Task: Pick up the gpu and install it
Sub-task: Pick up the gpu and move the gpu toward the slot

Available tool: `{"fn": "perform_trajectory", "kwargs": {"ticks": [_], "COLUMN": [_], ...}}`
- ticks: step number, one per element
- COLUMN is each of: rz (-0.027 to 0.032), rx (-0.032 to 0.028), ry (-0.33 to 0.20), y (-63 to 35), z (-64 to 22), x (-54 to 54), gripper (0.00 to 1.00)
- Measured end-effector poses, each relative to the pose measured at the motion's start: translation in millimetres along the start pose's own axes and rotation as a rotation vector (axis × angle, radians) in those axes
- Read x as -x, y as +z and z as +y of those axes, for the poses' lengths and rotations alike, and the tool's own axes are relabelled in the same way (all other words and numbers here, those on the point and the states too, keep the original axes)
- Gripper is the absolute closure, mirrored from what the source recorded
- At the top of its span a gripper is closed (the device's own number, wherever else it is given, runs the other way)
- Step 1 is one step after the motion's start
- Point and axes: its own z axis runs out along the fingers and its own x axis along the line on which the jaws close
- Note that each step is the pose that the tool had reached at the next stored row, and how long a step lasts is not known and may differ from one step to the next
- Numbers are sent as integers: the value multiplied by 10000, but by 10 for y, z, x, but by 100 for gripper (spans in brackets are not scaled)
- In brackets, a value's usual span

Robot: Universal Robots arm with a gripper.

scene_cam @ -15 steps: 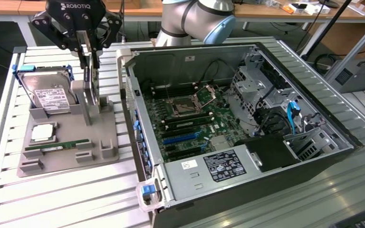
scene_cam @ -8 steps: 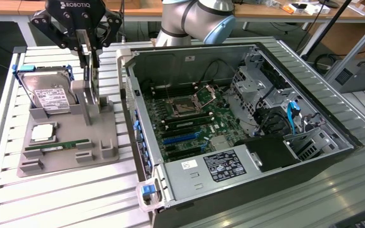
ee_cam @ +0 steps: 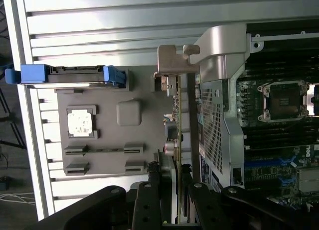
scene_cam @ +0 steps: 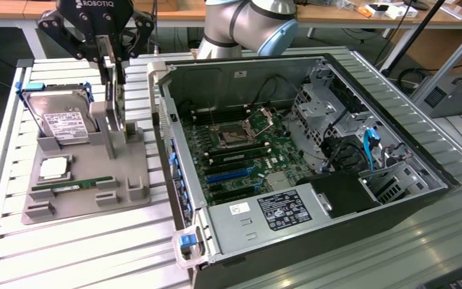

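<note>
— So, what did the claw have hold of?

— The black two-fingered claw (scene_cam: 113, 75) hung straight over the flat grey plastic holder tray (scene_cam: 86, 201). Its jaws were narrowed to a slim gap and pinched on the upper edge of the gpu (ee_cam: 178, 125). On the wrist view I could see the fingers (ee_cam: 153, 182), one on each side of the card and close against it.

— And the card itself?

— Thin and flat, held upright above the tray. Edge-on it showed a green circuit board, with an L-shaped silver metal bracket (ee_cam: 172, 60) at the end farthest from the fingers.

— Where was it against the computer?

— Just beside the open black tower case (scene_cam: 351, 235), on the exterior view's left of it. The case lay on its side on the ribbed aluminium table (scene_cam: 86, 253), with its green motherboard (scene_cam: 255, 153) bare inside.

— Anything on the tray?

— A silver hard drive with a white label (scene_cam: 64, 123) in blue rails, a square silver processor chip (scene_cam: 55, 168), and a narrow green RAM stick (scene_cam: 74, 184) standing on its edge. All three were apart from the claw.
</note>
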Motion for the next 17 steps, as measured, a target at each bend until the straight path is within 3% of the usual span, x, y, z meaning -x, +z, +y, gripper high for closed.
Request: {"fn": "perform_trajectory", "kwargs": {"ticks": [17], "rz": [0], "rx": [0], "ry": [0], "y": [-107], "z": [-5], "x": [3], "gripper": [73]}}
